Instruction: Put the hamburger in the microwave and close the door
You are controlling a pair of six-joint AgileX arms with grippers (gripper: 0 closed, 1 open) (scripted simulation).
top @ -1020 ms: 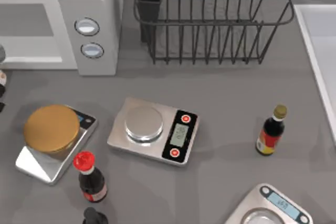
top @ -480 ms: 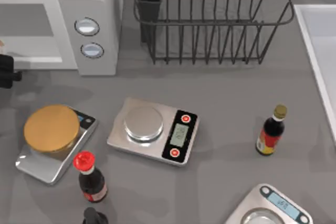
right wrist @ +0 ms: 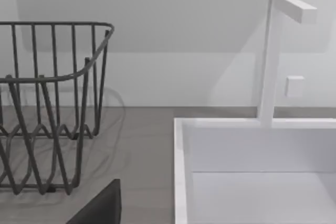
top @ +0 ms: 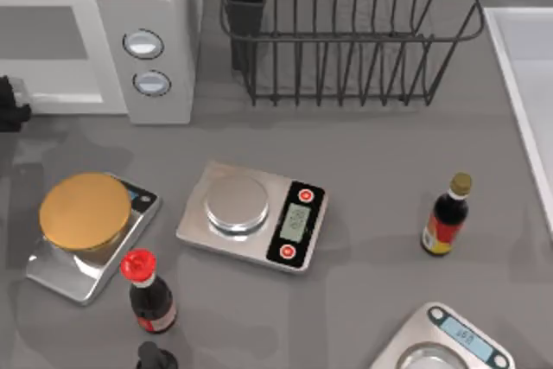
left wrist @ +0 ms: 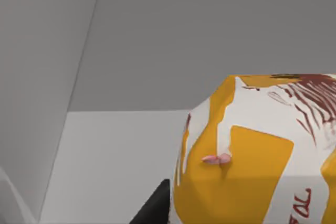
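Observation:
The white microwave (top: 160, 6) stands at the table's back left, its grey panel carrying two round buttons. Its cavity (top: 43, 36) is open toward the front; the door is out of view. My left gripper (top: 9, 105) is at the top view's left edge, just in front of the cavity. In the left wrist view the hamburger (left wrist: 252, 161), orange and white with dark red marks, sits close up beside a dark finger (left wrist: 157, 205), over the cavity's pale floor and grey walls. My right arm is parked by the sink; a dark finger (right wrist: 100, 205) shows in its wrist view.
A black wire dish rack (top: 346, 41) stands behind the middle. Three steel scales (top: 255, 213) (top: 82, 252) (top: 445, 343) lie in front, the left one bearing a golden-brown disc (top: 85, 212). Sauce bottles (top: 149, 291) (top: 448, 213) stand near them. A white sink (top: 527, 84) is at the right.
My left gripper has moved up along the left edge of the top view, from beside the left scale toward the microwave's opening. Everything else on the table is unmoved.

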